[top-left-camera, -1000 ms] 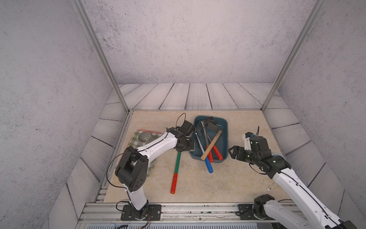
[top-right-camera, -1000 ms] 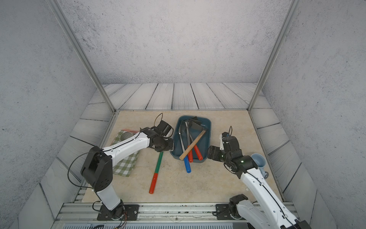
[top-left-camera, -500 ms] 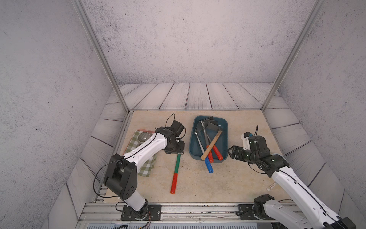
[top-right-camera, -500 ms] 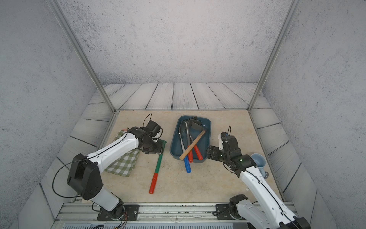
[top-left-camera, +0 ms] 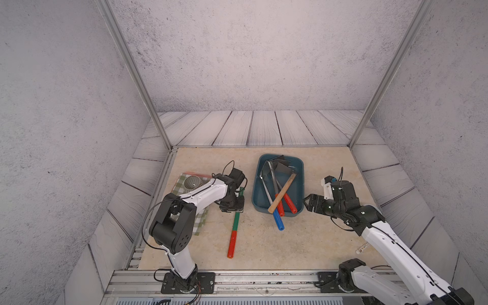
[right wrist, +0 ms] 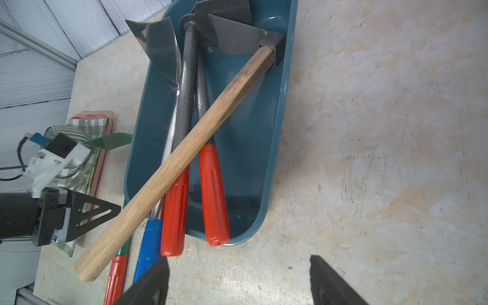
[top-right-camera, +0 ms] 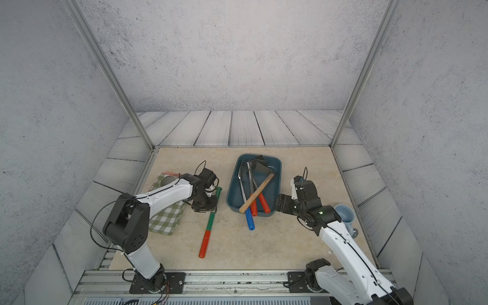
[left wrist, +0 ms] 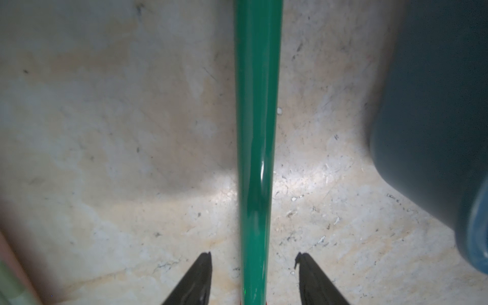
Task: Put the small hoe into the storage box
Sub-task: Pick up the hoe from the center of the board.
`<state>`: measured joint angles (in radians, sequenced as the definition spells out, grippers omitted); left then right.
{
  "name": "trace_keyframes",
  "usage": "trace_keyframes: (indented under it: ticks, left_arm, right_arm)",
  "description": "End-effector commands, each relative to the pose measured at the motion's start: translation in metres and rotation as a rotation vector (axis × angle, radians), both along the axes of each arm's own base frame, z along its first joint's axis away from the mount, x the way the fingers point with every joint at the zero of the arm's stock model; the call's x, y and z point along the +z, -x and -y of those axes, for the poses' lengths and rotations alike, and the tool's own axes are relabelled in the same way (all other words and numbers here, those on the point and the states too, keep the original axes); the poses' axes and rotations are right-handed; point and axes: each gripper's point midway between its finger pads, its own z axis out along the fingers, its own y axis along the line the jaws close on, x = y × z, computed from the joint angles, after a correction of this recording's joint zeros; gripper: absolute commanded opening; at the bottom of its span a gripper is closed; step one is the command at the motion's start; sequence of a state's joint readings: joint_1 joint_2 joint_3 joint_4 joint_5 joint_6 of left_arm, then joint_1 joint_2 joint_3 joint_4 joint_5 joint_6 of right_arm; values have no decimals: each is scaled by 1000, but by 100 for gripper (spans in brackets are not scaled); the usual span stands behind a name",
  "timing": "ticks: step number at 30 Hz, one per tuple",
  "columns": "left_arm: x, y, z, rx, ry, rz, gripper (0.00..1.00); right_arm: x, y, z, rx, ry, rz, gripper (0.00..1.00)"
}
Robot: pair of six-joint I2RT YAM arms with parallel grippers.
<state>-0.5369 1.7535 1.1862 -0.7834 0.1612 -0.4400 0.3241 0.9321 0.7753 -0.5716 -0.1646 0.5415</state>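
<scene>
Scuffed beige tabletop (top-left-camera: pixel 264 245) (grey walls (top-left-camera: pixel 237 52)): left tool (left wrist: pixel 254 253) loosely astride green handle (left wrist: pixel 256 105), right tool (right wrist: pixel 237 257) agape, empty.

Under both sets of jaws we see a beige, mottled stone-look floor (top-left-camera: pixel 317 237), scuffed and scratched ahead of the right jaws and lit by a bright patch (left wrist: pixel 303 179) just ahead of the left jaws. Beyond the jaws, pale grey wood-look planks (top-left-camera: pixel 264 128) slope up to speckled grey walls (top-left-camera: pixel 237 52) on three sides, with two slanting aluminium posts (top-left-camera: pixel 132 74) at the far corners. Behind the jaws, an aluminium rail (top-left-camera: pixel 264 280) edges the floor.
</scene>
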Motion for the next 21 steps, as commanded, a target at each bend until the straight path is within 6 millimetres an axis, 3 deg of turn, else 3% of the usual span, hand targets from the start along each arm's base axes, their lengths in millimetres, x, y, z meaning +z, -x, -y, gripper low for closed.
trace_keyframes:
  ticks: [1,15,21]
  left_arm:
    - [-13,-1,1,-14,-4,-17,55]
    - [-35,-6,-4,11,-68,-27,49]
    - [-41,-4,-3,12,-86,-34,40]
  right_arm:
    - [7,0,1,11,10,14,84]
    - [8,0,4,11,34,16,84]
    - [9,0,5,11,35,17,84]
